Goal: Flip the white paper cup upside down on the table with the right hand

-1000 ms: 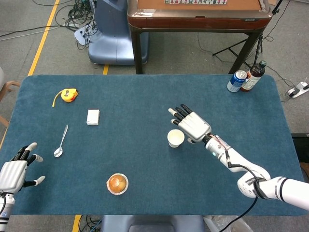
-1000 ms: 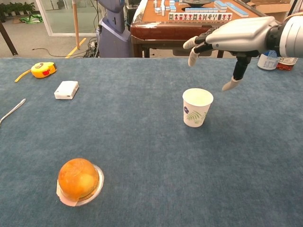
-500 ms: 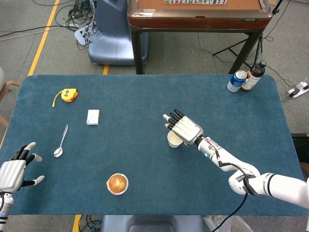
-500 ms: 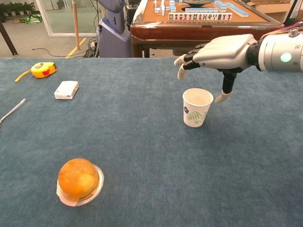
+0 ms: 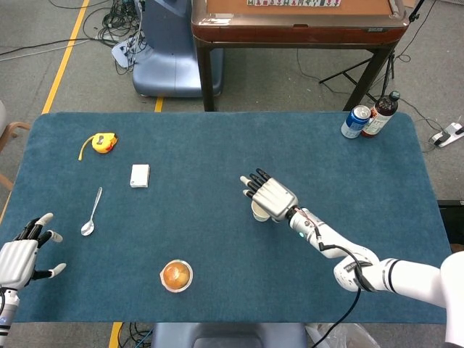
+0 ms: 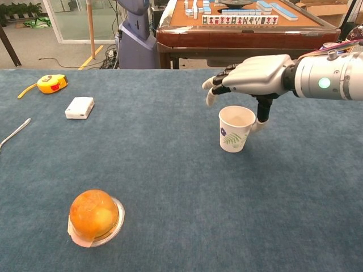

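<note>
The right hand (image 6: 255, 76) is hovering spread over the upright white paper cup (image 6: 236, 128) near the table (image 5: 217, 145) centre, thumb beside its rim, grasping nothing. Only the head view is showing the left hand (image 5: 18, 257), hovering open at the table's front left corner.

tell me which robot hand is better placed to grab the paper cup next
The right robot hand: it hovers open just above the upright paper cup, thumb down beside the rim. The left robot hand hovers at the table's far left edge.

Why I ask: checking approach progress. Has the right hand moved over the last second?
Yes. The right hand has shifted left, from beside the still-upright white paper cup to over it, its thumb down by the cup's right side.
</note>
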Controlling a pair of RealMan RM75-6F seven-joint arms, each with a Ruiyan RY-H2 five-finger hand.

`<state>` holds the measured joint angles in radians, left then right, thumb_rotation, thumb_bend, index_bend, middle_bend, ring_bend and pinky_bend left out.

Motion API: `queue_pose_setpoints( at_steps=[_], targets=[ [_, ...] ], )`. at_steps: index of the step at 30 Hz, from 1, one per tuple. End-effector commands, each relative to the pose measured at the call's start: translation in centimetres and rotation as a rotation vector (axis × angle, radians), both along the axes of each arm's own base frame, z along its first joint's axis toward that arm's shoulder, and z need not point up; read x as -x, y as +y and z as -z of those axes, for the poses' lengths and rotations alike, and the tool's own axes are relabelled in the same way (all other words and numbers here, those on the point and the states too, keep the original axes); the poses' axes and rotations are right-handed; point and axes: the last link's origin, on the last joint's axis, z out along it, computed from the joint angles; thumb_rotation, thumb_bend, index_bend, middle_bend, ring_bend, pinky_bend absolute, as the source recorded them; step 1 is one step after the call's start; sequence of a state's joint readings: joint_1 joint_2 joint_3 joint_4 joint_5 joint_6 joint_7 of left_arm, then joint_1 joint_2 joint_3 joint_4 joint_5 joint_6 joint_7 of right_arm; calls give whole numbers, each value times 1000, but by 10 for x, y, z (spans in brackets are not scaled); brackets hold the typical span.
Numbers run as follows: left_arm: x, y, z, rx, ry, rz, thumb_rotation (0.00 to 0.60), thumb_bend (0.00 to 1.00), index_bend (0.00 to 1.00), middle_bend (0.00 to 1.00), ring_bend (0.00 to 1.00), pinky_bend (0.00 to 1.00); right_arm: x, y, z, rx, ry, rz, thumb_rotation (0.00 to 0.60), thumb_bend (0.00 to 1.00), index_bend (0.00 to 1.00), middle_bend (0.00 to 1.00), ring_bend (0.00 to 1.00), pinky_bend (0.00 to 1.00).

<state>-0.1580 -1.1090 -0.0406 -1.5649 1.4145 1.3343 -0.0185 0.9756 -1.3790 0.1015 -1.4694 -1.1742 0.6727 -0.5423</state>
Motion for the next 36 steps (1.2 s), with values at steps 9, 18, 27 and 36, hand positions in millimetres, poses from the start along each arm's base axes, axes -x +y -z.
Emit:
queue_pose_setpoints(
  at_steps=[9, 18, 27, 36],
  targets=[
    [0, 0, -1, -2, -5, 0, 600, 96, 417, 91, 83, 278, -1, -2, 7, -3, 6, 9, 600, 0, 200, 0, 0, 0],
    [0, 0, -2, -2, -7, 1, 600, 96, 417, 90, 83, 278, 0, -2, 10, -9, 7, 19, 600, 0, 278, 0, 0, 0],
    [0, 0, -1, 1, -9, 2, 600, 96, 417, 90, 82, 278, 4, -2, 12, 0, -2, 26, 600, 0, 382, 0, 0, 0],
    [0, 0, -1, 4, -7, 2, 600, 96, 417, 91, 83, 278, 7, 2, 6, 9, -34, 36, 600, 0, 456, 18, 0, 0]
  ],
)
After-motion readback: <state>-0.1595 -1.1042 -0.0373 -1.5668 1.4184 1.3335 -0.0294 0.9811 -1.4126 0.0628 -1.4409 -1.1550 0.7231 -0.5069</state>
